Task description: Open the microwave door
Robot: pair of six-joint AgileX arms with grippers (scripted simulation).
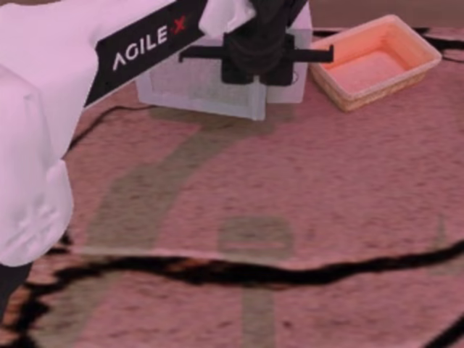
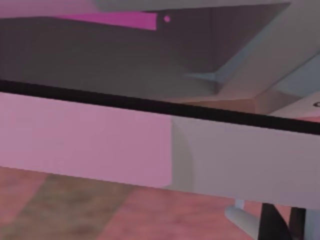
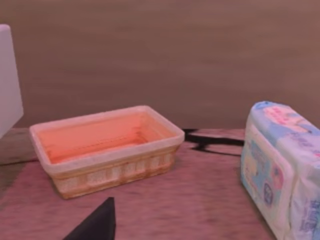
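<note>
The counter (image 1: 304, 217), covered in a pinkish, dark-veined surface, was seen to carry everything in the top view. The left arm (image 1: 87, 80), a broad white limb, was stretched diagonally from the near left corner up toward the far middle, its dark wrist bent down over the microwave (image 1: 163, 83). The microwave was placed at the far edge of the counter, just left of centre, its long axis running left to right and its front turned toward the near side. The left tool (image 1: 257, 69) was set directly over the right end of the microwave door (image 1: 210, 94), whose outer right corner was swung slightly forward of the body; whether that tool was wide, narrow or gripping the door could not be told. In the left wrist view a pale panel with a dark upper edge was seen very close. A tan basket (image 1: 377, 61) lay just right of the microwave. In the right wrist view a blue-and-white packet (image 3: 280, 165) stood beside the basket, and only a dark tip of the right tool (image 3: 97, 222) was shown.
</note>
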